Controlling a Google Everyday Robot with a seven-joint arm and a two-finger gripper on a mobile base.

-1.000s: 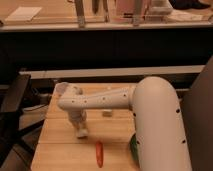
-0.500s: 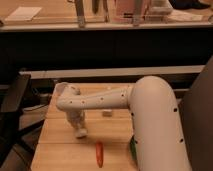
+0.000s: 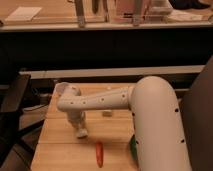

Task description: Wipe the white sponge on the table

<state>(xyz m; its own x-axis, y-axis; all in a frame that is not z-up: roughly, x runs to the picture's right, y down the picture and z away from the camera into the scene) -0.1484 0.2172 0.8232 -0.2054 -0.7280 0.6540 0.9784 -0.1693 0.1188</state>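
Arm (image 3: 100, 100) reaches leftward across the bench (image 3: 55, 137) from the large white body on your right, bends at the elbow over the bench's left half, and the wrist drops straight down.

Gripper (image 3: 80, 128) points down, low over the left-centre planks. You cannot tell whether it is open or closed, as its tip blends with the pale block under it.

Sponge (image 3: 82, 133): off-white block right at the gripper's tip, resting on the bench, left of centre. You see no gap between sponge and gripper.

Other items you can log:
- small white piece (image 3: 106, 113), right of the wrist, apart from it, under the forearm line
- red item (image 3: 99, 154), elongated, lying near the front edge, just right of the sponge and nearer the camera
- green item (image 3: 133, 146), partly hidden by the arm's body
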